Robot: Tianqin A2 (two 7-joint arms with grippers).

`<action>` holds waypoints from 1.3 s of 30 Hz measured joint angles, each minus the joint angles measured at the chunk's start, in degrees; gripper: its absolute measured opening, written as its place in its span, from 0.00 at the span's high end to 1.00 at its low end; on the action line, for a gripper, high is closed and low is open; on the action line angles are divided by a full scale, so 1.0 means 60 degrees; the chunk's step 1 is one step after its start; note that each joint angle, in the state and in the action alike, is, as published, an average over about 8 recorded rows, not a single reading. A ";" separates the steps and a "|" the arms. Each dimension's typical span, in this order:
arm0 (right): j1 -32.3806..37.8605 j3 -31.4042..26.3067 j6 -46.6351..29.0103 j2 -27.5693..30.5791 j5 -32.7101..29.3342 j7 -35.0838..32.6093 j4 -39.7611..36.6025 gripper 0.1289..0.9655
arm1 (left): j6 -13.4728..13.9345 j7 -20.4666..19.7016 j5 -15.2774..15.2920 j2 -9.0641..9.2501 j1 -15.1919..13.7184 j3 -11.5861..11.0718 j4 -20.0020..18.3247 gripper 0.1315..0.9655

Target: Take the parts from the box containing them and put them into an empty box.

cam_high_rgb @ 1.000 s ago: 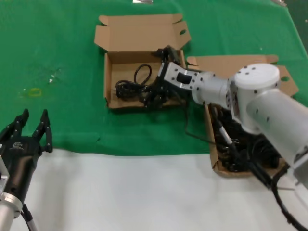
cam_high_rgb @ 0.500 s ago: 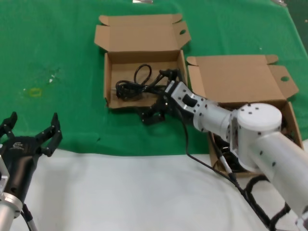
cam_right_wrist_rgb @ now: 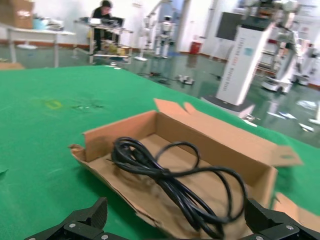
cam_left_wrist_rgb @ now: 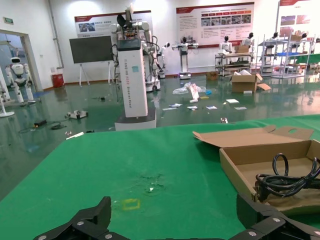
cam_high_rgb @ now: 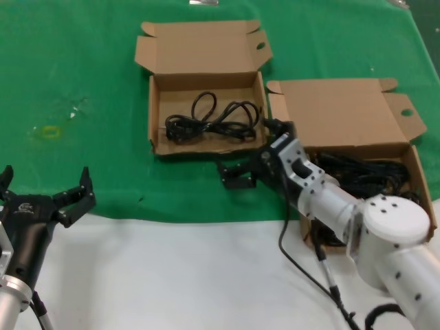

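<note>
Head view: one cord (cam_high_rgb: 210, 124) lies in the receiving box (cam_high_rgb: 206, 113). The right gripper (cam_high_rgb: 237, 173) hovers over the green tabletop (cam_high_rgb: 82, 69) just in front of that box, jaws spread and empty. The source box (cam_high_rgb: 357, 137) beside it holds a tangle of cords (cam_high_rgb: 364, 175). The left gripper (cam_high_rgb: 42, 199) is parked near the tabletop edge, jaws open.

Left wrist view: jaws wide, nothing held.

Right wrist view: jaws apart, facing the deposited cord (cam_right_wrist_rgb: 175, 182).

Judgement: one release is complete; the next move calls for reaching back to the source box.

Robotics lab hall: humanoid robots (cam_left_wrist_rgb: 14, 75), wall posters (cam_left_wrist_rgb: 214, 22).
</note>
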 joint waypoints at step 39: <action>-0.5592 0.3368 0.2520 0.1226 -0.1246 0.3650 0.6388 0.00 | 0.0000 -0.0003 -0.0001 0.0000 0.0000 0.0000 0.0000 0.00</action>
